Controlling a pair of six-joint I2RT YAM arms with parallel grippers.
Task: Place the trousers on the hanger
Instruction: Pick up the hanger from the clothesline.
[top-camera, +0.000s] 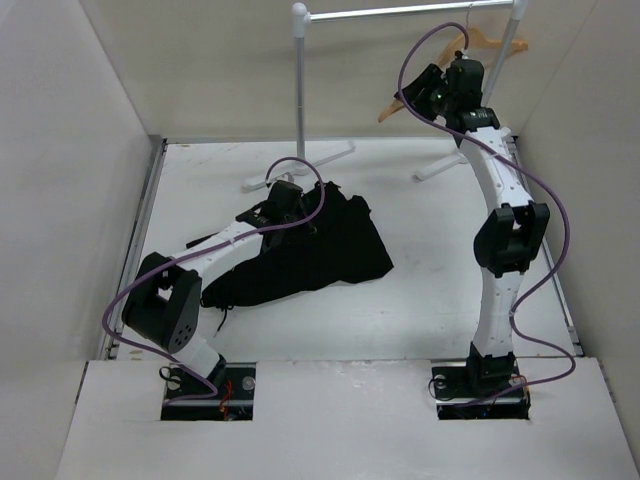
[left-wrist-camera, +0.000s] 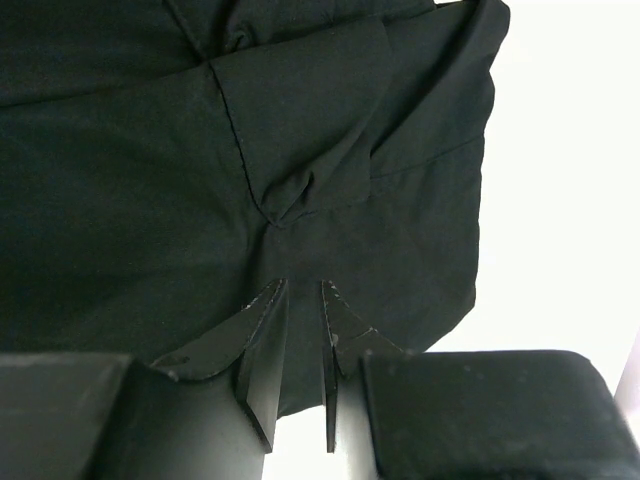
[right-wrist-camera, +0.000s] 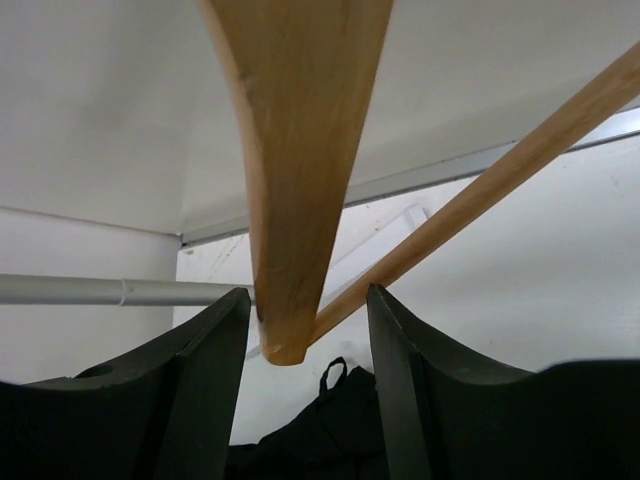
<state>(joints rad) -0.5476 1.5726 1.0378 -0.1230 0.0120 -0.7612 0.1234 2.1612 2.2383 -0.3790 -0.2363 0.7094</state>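
The black trousers (top-camera: 310, 250) lie crumpled on the white table, left of the middle. My left gripper (top-camera: 300, 212) is above them. In the left wrist view its jaws (left-wrist-camera: 302, 285) stand almost together with the trousers (left-wrist-camera: 150, 150) lying beneath the tips, and creases run up from there. The tan wooden hanger (top-camera: 392, 108) hangs on the rack at the back right. My right gripper (top-camera: 420, 92) is raised to it, open. In the right wrist view the hanger's arm end (right-wrist-camera: 300, 150) sits between the fingers (right-wrist-camera: 308, 295), close to the left one, its crossbar (right-wrist-camera: 480, 190) slanting off right.
A silver metal rack stands at the back, with a post (top-camera: 300, 80), a top rail (top-camera: 410, 12) and feet (top-camera: 445, 165) on the table. White walls close in the table on the left, the back and the right. The rack's post shows behind my right fingers.
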